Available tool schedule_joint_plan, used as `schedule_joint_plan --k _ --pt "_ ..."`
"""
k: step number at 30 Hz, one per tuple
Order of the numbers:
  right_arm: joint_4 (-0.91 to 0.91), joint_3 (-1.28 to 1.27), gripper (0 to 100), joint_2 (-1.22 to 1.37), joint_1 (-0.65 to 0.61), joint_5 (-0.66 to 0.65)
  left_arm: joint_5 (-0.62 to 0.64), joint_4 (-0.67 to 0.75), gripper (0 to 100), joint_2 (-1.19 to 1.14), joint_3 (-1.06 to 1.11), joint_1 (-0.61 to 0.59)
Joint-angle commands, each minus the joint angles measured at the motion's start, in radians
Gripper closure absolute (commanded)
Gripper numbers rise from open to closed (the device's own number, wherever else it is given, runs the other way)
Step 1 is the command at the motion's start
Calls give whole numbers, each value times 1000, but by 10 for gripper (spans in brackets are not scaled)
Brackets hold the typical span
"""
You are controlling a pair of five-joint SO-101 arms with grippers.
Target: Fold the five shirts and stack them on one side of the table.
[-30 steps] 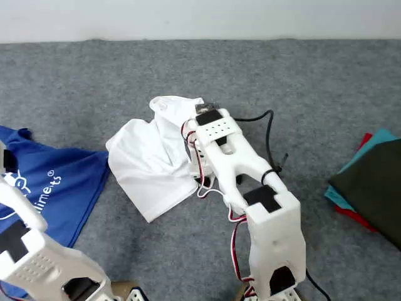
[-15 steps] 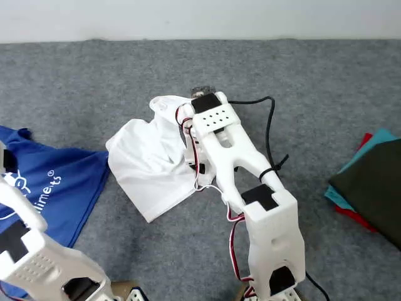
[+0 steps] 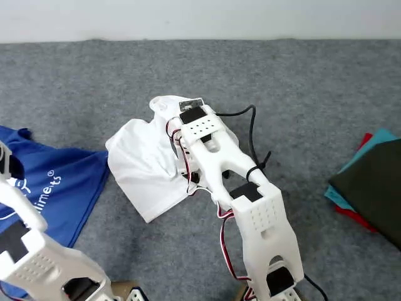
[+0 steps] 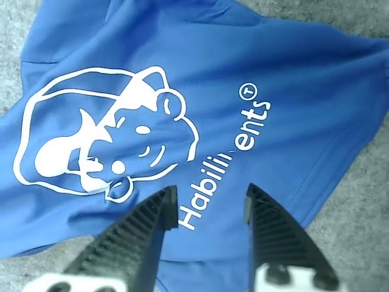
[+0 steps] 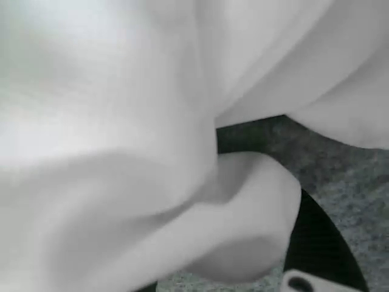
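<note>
White cotton shirt (image 3: 141, 169) lies crumpled and only partly folded in the middle of the grey counter (image 3: 313, 94). Your right arm (image 3: 216, 157) has just moved slightly toward the left. Its wrist still hangs over the shirt's upper right part, near its right edge. In the wrist view, cloth presses close around the right gripper (image 5: 261, 249), but you cannot tell whether it is clamped on the fabric or only pushing into it. If it does have hold, this small move looks like a fold being carried over, which would bring this shirt nearer to done. The shirt is not yet flat or tidy.

Compared with a second ago, the arm's black cable (image 3: 250, 125) has travelled left with it, while the shirt's left outline looks much the same. Your left gripper (image 4: 209, 193) hangs over the blue printed shirt (image 4: 182, 91), open and holding nothing. It has shifted slightly; the blue shirt has not. Folded dark, teal and red shirts (image 3: 369, 185) sit stacked at the counter's right edge, unchanged
</note>
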State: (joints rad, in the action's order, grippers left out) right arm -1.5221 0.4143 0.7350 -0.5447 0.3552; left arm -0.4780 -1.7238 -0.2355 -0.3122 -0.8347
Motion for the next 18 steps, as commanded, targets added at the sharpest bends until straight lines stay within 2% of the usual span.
schedule_joint_plan --k 1,7,9,13,15,18 --pt "38 46 714 8 -8 12 -11 15 813 52 -2 5" --pt "65 46 730 64 -12 64 -11 29 813 52 -2 5" --pt "61 46 795 79 -10 61 -11 29 813 52 -2 5" --pt "61 46 998 88 2 60 -11 29 813 54 -2 5" --pt "50 46 961 84 7 60 -11 29 813 55 -2 5" --pt "-7 84 994 73 21 40 -11 28 813 60 -5 6"
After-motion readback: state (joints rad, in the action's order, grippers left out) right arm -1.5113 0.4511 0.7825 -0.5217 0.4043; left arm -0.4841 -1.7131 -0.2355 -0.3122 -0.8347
